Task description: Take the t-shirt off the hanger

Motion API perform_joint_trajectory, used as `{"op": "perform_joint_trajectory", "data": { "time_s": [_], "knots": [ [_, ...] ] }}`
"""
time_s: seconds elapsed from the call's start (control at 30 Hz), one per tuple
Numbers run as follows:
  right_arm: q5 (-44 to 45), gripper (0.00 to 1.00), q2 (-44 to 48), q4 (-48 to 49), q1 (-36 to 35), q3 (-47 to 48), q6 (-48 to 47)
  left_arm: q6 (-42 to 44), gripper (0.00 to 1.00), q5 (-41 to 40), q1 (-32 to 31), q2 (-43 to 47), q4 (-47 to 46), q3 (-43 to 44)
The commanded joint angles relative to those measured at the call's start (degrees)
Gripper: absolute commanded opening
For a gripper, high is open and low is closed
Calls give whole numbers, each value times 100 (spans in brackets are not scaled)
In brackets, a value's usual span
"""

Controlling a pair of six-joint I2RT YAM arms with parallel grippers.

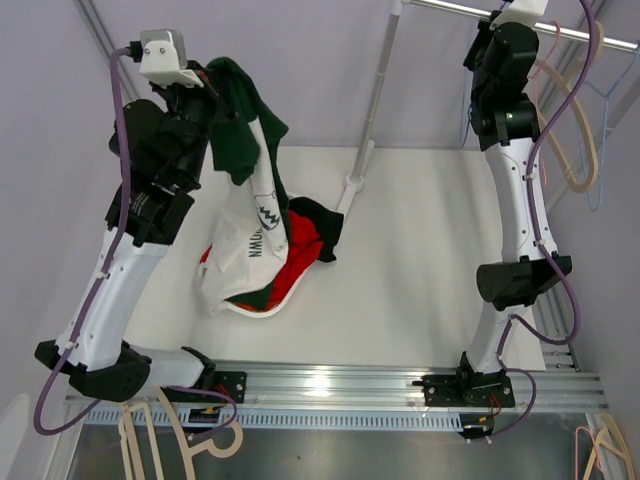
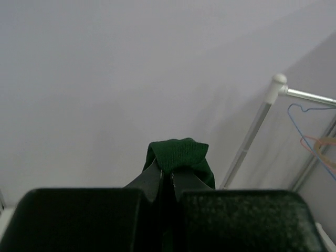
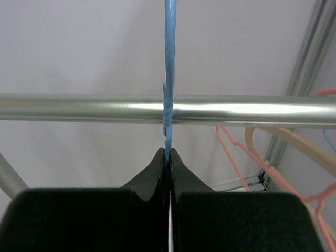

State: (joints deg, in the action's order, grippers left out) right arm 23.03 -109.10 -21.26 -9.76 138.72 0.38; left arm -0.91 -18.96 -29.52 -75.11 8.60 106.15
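The t-shirt (image 1: 252,205), dark green and white with a printed logo, hangs from my raised left gripper (image 1: 207,92), and its lower end rests on the table. In the left wrist view the gripper (image 2: 169,176) is shut on a fold of the shirt's green fabric (image 2: 178,153). My right gripper (image 3: 168,155) is up at the metal rail (image 3: 79,109), shut on a thin blue hanger (image 3: 169,58) that crosses the rail. The shirt and the hanger are far apart.
A red and dark garment pile (image 1: 305,250) lies under the shirt's hem. The rack's upright pole (image 1: 375,95) stands mid-table. Beige (image 1: 572,135), pink and light blue (image 1: 603,150) hangers hang at the right. Another beige hanger (image 1: 190,432) lies by the left base.
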Motion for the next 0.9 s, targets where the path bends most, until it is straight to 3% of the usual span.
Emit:
{"op": "perform_joint_trajectory", "data": {
  "time_s": [0.0, 0.13, 0.17, 0.43, 0.67, 0.87],
  "knots": [
    [26, 0, -234, 526, 79, 217, -12, -1165, 1, -678, 60, 207, 966, -217],
    [88, 0, -261, 508, 88, -54, 41, -1789, 1, -584, 60, 514, 1189, -1305],
    [88, 0, -244, 595, 88, -177, 50, -1903, 1, -391, 60, 672, 1109, -1951],
    [211, 0, -130, 368, 88, -836, 128, -2484, 1, 59, 51, 857, 1776, -3151],
    [211, 0, 617, 719, 53, -2031, 366, -2826, 1, 173, 60, 1499, 1891, -4470],
    [334, 0, 837, 799, -8, -2279, 322, -3266, 1, 621, 60, 1886, 1759, -5674]
  ]
}}
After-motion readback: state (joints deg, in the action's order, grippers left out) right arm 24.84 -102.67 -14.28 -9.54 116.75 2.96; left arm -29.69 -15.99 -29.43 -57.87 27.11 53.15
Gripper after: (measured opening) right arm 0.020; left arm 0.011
